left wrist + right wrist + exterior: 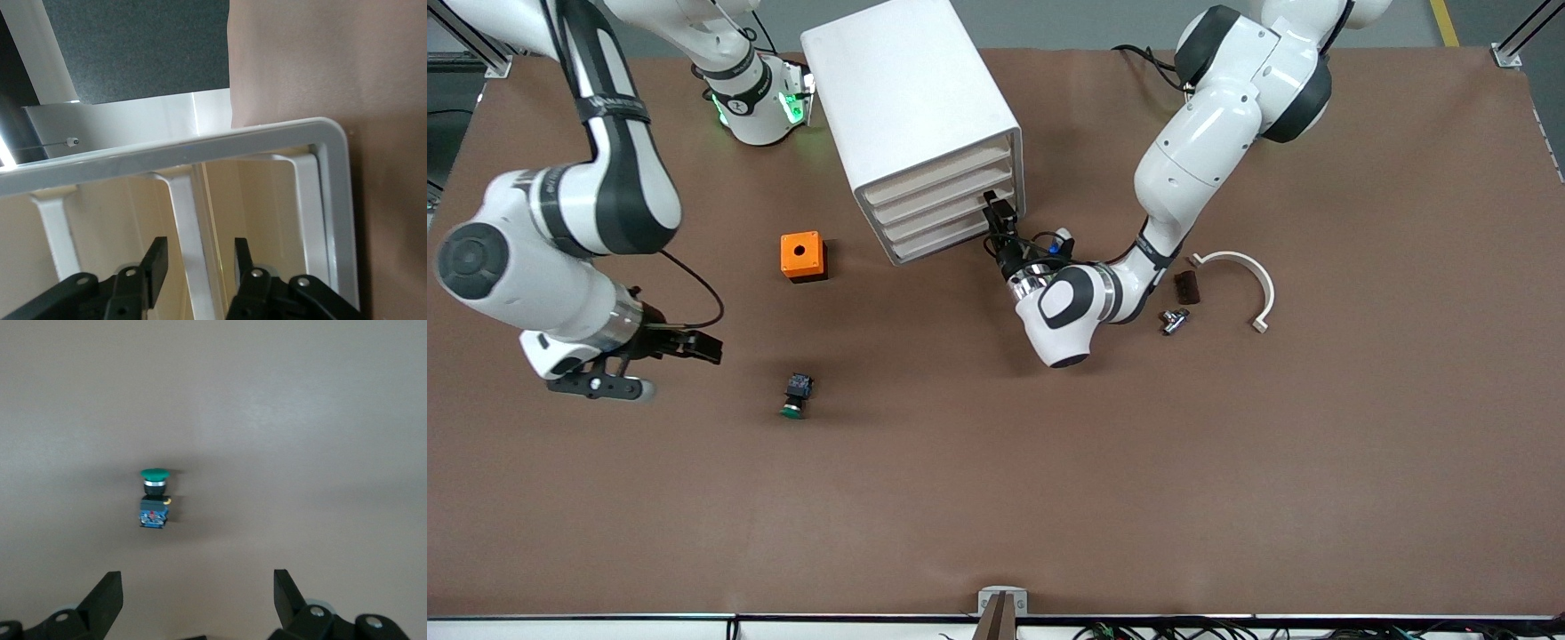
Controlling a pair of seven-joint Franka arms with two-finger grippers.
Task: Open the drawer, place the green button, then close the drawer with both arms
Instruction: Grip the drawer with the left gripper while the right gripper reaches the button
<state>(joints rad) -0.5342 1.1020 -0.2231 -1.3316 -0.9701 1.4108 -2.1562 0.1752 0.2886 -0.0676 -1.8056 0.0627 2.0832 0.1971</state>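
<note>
The white cabinet (911, 98) stands near the robots' bases with all four drawers shut; the lowest drawer (943, 240) is at its foot. My left gripper (996, 216) is open at the drawer fronts, at the corner toward the left arm's end. In the left wrist view my left gripper (200, 263) straddles a white drawer edge (190, 220) without touching it; I cannot tell which drawer. The button (795, 396) lies on its side on the table, green cap toward the front camera. My right gripper (698, 348) is open and empty, well above the table. The right wrist view shows the button (155, 500) ahead of my right gripper (198, 600).
An orange box with a hole (802, 256) sits between the button and the cabinet. Beside the left arm's wrist lie a dark block (1185, 286), a small metal part (1174, 320) and a white curved bracket (1240, 280).
</note>
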